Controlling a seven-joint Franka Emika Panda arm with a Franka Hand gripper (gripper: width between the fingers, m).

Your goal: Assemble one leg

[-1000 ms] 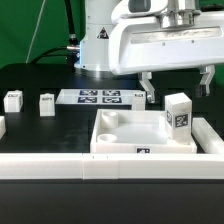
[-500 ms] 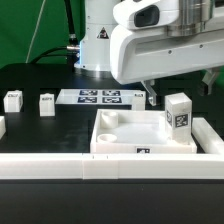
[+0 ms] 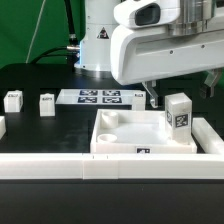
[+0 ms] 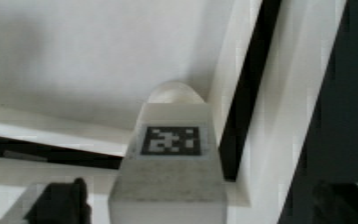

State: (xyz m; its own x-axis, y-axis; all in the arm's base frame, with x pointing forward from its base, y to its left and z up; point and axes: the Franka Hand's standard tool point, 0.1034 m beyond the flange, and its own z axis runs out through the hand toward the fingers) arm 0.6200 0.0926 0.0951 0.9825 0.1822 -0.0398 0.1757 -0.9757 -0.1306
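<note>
A white leg (image 3: 179, 111) with a square marker tag stands upright in the near corner of the white square tabletop (image 3: 128, 147), on the exterior view's right. My gripper (image 3: 181, 91) is open just above it, with one dark finger (image 3: 152, 95) on each side of the leg's top. In the wrist view the leg (image 4: 172, 150) rises between the two fingers (image 4: 51, 202), with a gap on each side, over the tabletop (image 4: 105, 60). Nothing is gripped.
Two more small white legs (image 3: 13, 99) (image 3: 46, 102) stand on the black table at the exterior view's left, and another (image 3: 139, 96) stands behind the finger. The marker board (image 3: 97, 97) lies behind the tabletop. A white rail (image 3: 50, 166) runs along the front.
The gripper has come down a little and shifted slightly toward the exterior view's right, closer over the standing leg. The leg and tabletop have not moved.
</note>
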